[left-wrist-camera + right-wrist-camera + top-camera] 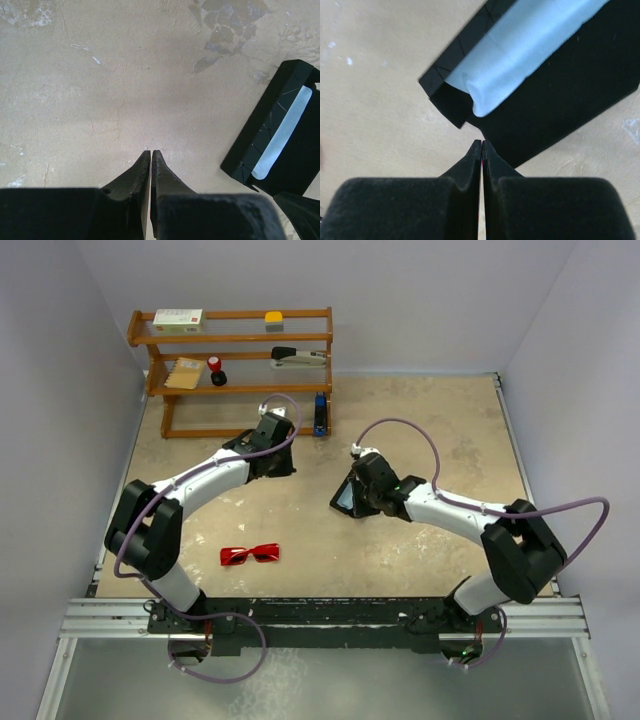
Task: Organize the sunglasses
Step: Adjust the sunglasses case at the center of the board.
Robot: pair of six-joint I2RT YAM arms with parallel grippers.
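Black and lying open on the beige desk (430, 420), the long case (580, 90) holds a light blue cloth (520, 50) bunched along its trough, filling the upper right of the right wrist view. The right hand (481, 142) has its 2 fingers pressed together on nothing, tips just beside the case's lower edge. The left hand (151, 152) is likewise drawn together and empty over bare desk, with the case at the right edge of its view. At the upper left of the top view, a wooden rack (240, 390) carries a white box (178, 320) and a small yellow item (273, 317) on its top tier. Below these are a black-and-white stapler-like thing (298, 357) and a tan packet (185, 373). The sunglasses (250, 554) lie on the desk at lower left of centre in the top view. They are small, bright red, with translucent red lenses, and lie well apart from case and both hands.
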